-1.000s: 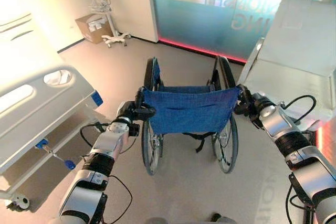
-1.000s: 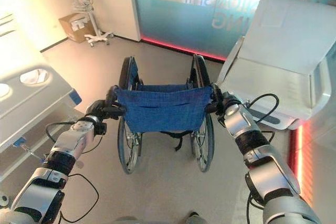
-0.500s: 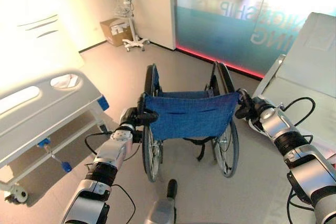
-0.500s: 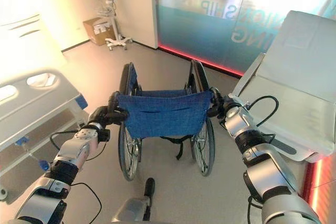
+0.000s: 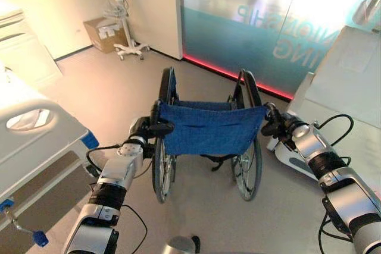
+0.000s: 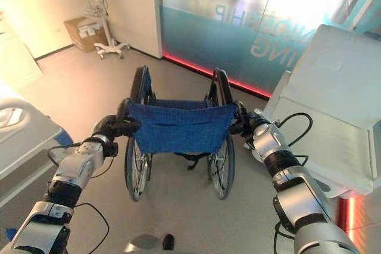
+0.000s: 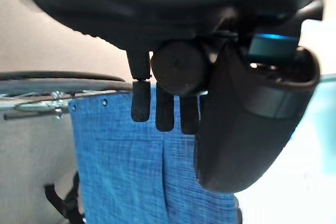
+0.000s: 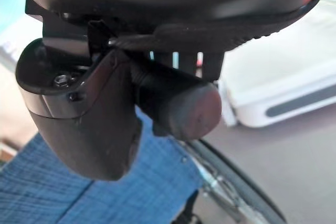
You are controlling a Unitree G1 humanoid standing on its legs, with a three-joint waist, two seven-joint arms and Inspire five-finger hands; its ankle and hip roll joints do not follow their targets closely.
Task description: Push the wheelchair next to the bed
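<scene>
The wheelchair (image 5: 208,126) has a blue cloth back and black wheels, and it stands on the floor straight ahead, facing away from me. My left hand (image 5: 141,129) is curled round its left push handle (image 7: 178,66), with the fingers (image 7: 165,111) wrapped over the grip. My right hand (image 5: 275,124) is curled round the right push handle (image 8: 189,108), its thumb (image 8: 84,114) beside the grip. A white bed (image 5: 30,129) with a side rail lies at the lower left. A second white bed (image 6: 333,111) stands close on the right.
A frosted glass wall (image 5: 250,22) with a red light strip along its foot runs across the room ahead. A cardboard box (image 5: 102,29) and a wheeled equipment stand (image 5: 125,46) sit in the far left corner. Open floor lies between the wheelchair and the left bed.
The whole picture has shifted, so the camera moved: the left bed now sits lower and further left, and the glass wall looks nearer. Both hands keep their hold on the handles.
</scene>
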